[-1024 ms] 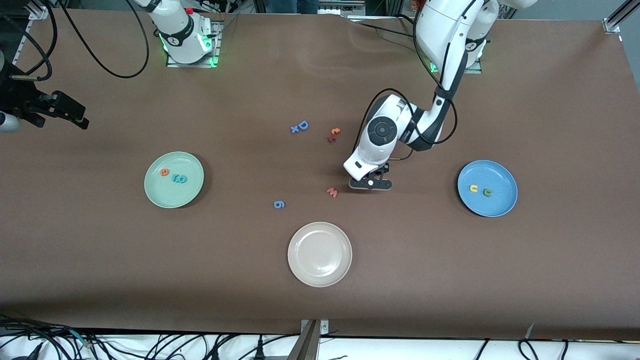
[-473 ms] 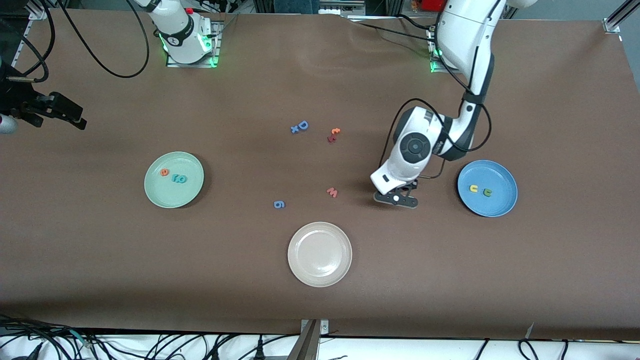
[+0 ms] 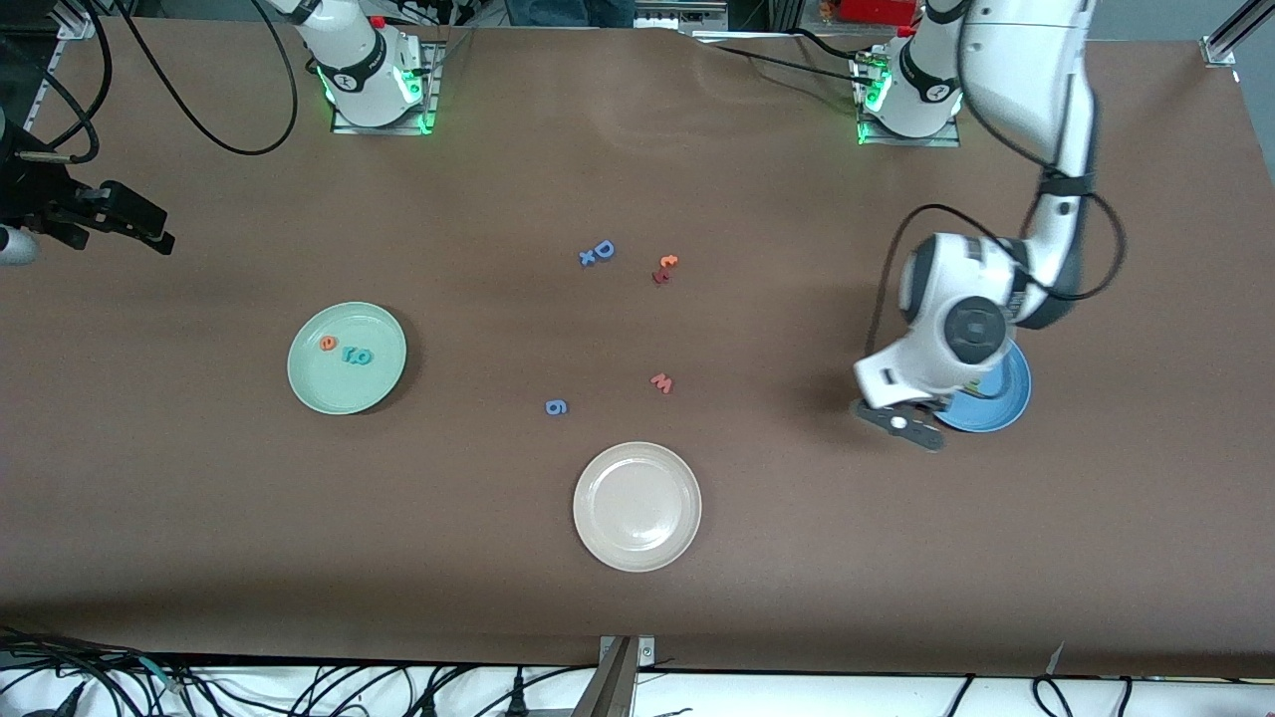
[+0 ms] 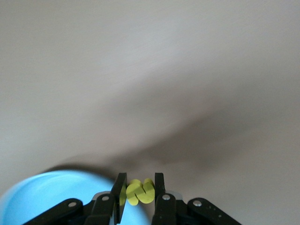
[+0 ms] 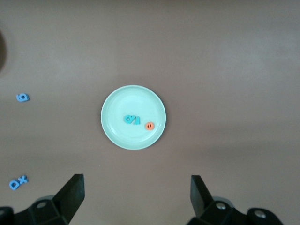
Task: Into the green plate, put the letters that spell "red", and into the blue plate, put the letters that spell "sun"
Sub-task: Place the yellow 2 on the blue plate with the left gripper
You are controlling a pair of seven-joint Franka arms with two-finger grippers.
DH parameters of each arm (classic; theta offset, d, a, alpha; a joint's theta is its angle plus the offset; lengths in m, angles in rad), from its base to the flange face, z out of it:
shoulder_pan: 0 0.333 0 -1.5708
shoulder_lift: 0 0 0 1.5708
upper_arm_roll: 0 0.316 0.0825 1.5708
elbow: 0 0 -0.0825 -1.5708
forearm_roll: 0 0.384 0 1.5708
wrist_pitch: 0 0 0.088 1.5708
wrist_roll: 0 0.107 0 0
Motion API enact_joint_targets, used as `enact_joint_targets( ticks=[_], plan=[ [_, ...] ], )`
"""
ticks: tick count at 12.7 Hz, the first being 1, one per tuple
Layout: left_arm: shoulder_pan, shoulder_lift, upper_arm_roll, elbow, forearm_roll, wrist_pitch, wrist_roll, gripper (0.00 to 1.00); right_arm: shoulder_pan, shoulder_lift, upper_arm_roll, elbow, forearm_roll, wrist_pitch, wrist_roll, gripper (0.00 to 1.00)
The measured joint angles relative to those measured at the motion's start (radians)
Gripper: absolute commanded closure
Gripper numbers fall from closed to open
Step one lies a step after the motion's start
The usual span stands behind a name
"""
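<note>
My left gripper (image 3: 901,423) hangs over the rim of the blue plate (image 3: 1004,402), shut on a yellow "s" (image 4: 139,191) that sits between its fingers (image 4: 159,187). The left wrist view shows the blue plate (image 4: 47,197) under and beside those fingers. The left hand hides most of the plate's inside in the front view. The green plate (image 3: 347,383) lies toward the right arm's end and holds an orange "e" (image 3: 328,344) and teal "r" and "d" (image 3: 356,355). My right gripper (image 5: 136,192) waits open, high up, behind the green plate (image 5: 117,129) in the front view.
A cream-white plate (image 3: 637,543) lies nearest the front camera. Loose on the middle of the table are a red "w" (image 3: 662,383), a blue "g" (image 3: 557,406), a blue "D" with an "x" (image 3: 598,252) and small orange and red letters (image 3: 665,267).
My left arm has carried the yellow "s" from beside the red "w" toward the left arm's end, to the blue plate's rim. The right arm has not moved.
</note>
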Motion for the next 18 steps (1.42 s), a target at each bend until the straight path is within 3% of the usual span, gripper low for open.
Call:
enact_joint_targets(
  ticks=[4, 5, 7, 12, 18],
  plan=[
    [0.133, -0.003, 0.01, -0.021, 0.0, -0.008, 0.236, 0.67, 0.0, 0.0, -0.011, 0.0, 0.0, -0.011, -0.011, 0.0],
    [0.147, -0.003, 0.01, -0.034, 0.0, -0.009, 0.25, 0.56, 0.0, 0.0, -0.012, 0.0, 0.0, -0.012, -0.012, 0.0],
    [0.158, 0.005, 0.01, -0.058, 0.0, -0.008, 0.256, 0.0, 0.0, 0.0, -0.012, 0.0, 0.0, -0.012, -0.013, 0.0],
    [0.156, -0.011, 0.001, -0.039, -0.036, -0.005, 0.252, 0.0, 0.0, -0.001, -0.011, 0.0, 0.0, -0.014, -0.015, 0.0],
    [0.153, -0.283, -0.008, -0.002, -0.036, -0.051, 0.23, 0.0, 0.0, -0.001, -0.011, 0.0, 0.0, -0.019, -0.016, 0.0]
  ],
)
